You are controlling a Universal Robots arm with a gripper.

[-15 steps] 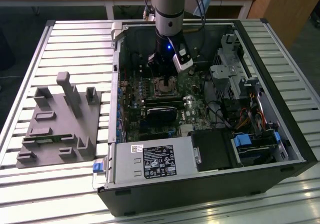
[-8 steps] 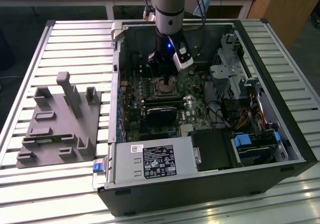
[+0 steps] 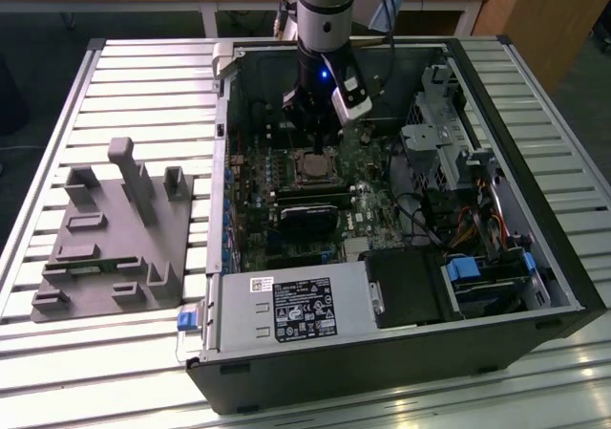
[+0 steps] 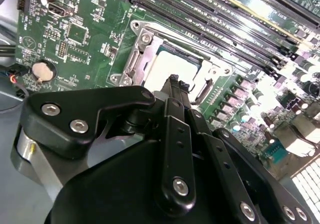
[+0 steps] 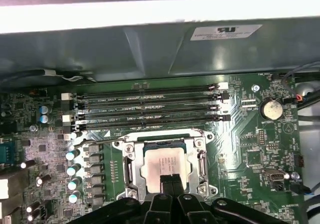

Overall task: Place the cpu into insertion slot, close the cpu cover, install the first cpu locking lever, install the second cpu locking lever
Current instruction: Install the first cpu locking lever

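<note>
Black metal, and it's clenched: my pincer (image 5: pixel 171 178) has its two fingers (image 5: pixel 165 185) pressed flat against each other with nothing between them. The tips hang right over one edge of the cpu (image 5: pixel 164 161); whether they are touching it or sitting just above, I can't tell.

And there's the cpu, pale silvery face up, seated square in the insertion slot (image 5: pixel 167 144), whose dark rim peeks out along one side of the chip. The cpu cover (image 5: pixel 129 166) is down, its silvery frame lying flat around the chip, which shows through the window.

Moving out, four long black memory slots (image 5: pixel 150 104) run just beside the socket. A row of silver-topped capacitors (image 5: pixel 72 170) lines another side, and a coin battery (image 5: pixel 271 109) sits further off on the green motherboard (image 5: pixel 250 149).

In the exterior view my arm (image 3: pixel 323 9) drops straight down into the open computer case (image 3: pixel 401 362), which lies on its side on the slatted metal surface (image 3: pixel 143 66). A grey box with a white label (image 3: pixel 286 310) fills one end of the case. Over on the exterior view's left, well apart from the case, a grey fixture plate (image 3: pixel 115 228) with upright blocks rests on the surface.
</note>
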